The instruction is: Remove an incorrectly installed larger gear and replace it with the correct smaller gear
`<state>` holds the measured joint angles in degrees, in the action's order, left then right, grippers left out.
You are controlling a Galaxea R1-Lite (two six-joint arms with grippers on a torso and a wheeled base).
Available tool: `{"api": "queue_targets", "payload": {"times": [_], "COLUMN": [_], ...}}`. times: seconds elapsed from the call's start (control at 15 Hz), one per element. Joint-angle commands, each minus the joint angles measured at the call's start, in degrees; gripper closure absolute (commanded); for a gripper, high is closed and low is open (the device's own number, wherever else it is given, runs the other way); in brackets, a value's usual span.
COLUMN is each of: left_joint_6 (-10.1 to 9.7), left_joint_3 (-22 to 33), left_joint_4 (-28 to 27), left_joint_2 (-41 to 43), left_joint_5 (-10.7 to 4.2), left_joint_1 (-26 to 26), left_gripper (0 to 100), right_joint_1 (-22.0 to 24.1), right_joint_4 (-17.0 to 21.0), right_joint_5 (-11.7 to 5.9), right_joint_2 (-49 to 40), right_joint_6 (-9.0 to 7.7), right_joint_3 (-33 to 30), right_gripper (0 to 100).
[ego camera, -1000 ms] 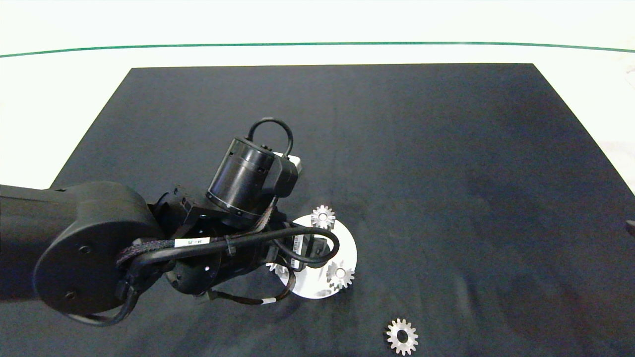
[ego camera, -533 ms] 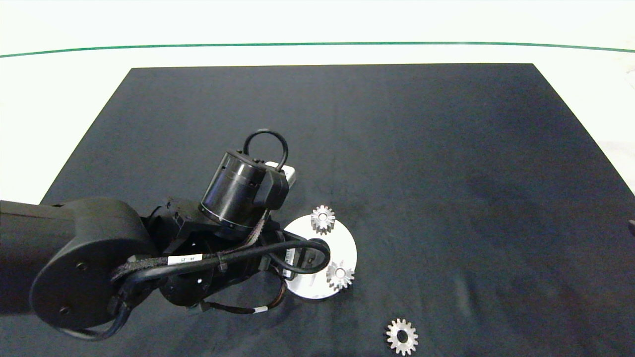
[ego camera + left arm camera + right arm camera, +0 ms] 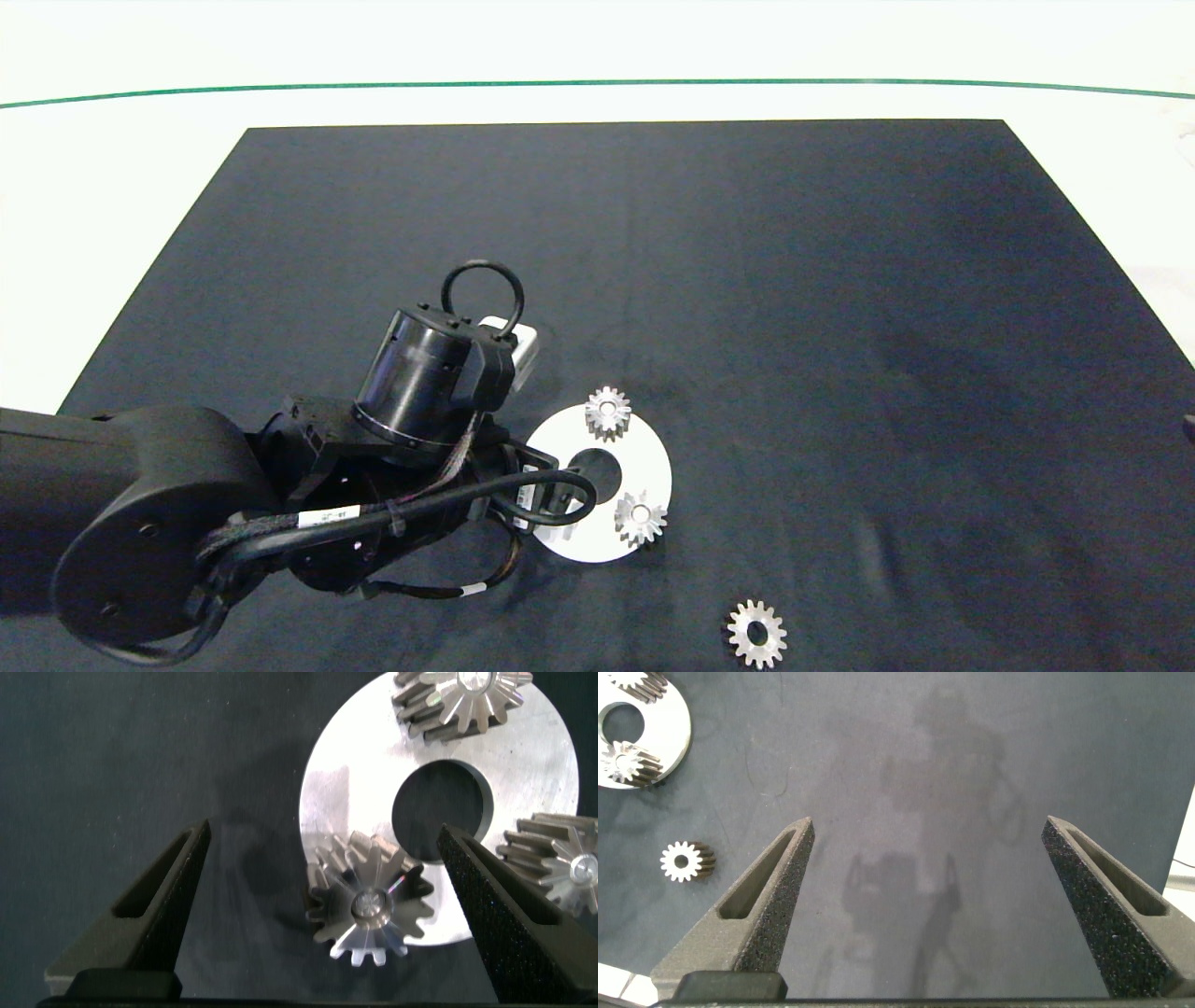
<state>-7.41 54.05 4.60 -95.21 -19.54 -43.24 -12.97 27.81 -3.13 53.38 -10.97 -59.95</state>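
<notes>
Left gripper (image 3: 322,905): we see its matte fingers spread wide, straddling the larger gear (image 3: 367,907).
Larger gear: chunky, silver, at 7 o'clock on the disc (image 3: 644,457).
Smaller gear (image 3: 757,634): thick, wide-holed, on dark mat (image 3: 840,280).
Right gripper (image 3: 924,905): spread, empty.

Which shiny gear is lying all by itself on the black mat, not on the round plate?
The thick silver gear with the wide dark hole. It lies alone on the mat, while the chunky silver gears stand on the round silver plate.
</notes>
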Motion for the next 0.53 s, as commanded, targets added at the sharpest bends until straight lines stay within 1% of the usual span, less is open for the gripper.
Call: {"api": "queue_targets", "payload": {"times": [0.07, 0.27, 0.33, 0.4, 0.47, 0.53], "left_joint_6": [-0.23, -0.41, -0.41, -0.41, -0.50, -0.50], "left_joint_3": [-0.88, -1.23, -1.23, -1.23, -1.14, -1.14], "left_joint_4": [0.41, 0.41, 0.41, 0.41, 0.41, 0.50], "left_joint_2": [-0.15, -0.86, -0.86, -1.03, -1.21, -1.47], "left_joint_5": [-0.15, 0.12, 0.56, 1.79, 2.40, 2.49], "left_joint_1": [-0.44, -0.35, -0.27, -0.09, 0.00, 0.09], "left_gripper": [0, 0, 0, 0, 0, 0], "right_joint_1": [-0.04, -0.04, -0.04, -0.04, -0.04, -0.04], "right_joint_4": [0.14, 0.14, 0.14, 0.14, 0.14, 0.14], "right_joint_5": [-0.03, -0.03, -0.03, -0.03, -0.03, -0.03], "right_joint_2": [-0.03, -0.03, -0.03, -0.03, -0.03, -0.03], "right_joint_6": [-0.10, -0.10, -0.10, -0.10, -0.10, -0.10], "right_joint_3": [0.01, 0.01, 0.01, 0.01, 0.01, 0.01], "right_gripper": [0, 0, 0, 0, 0, 0]}}
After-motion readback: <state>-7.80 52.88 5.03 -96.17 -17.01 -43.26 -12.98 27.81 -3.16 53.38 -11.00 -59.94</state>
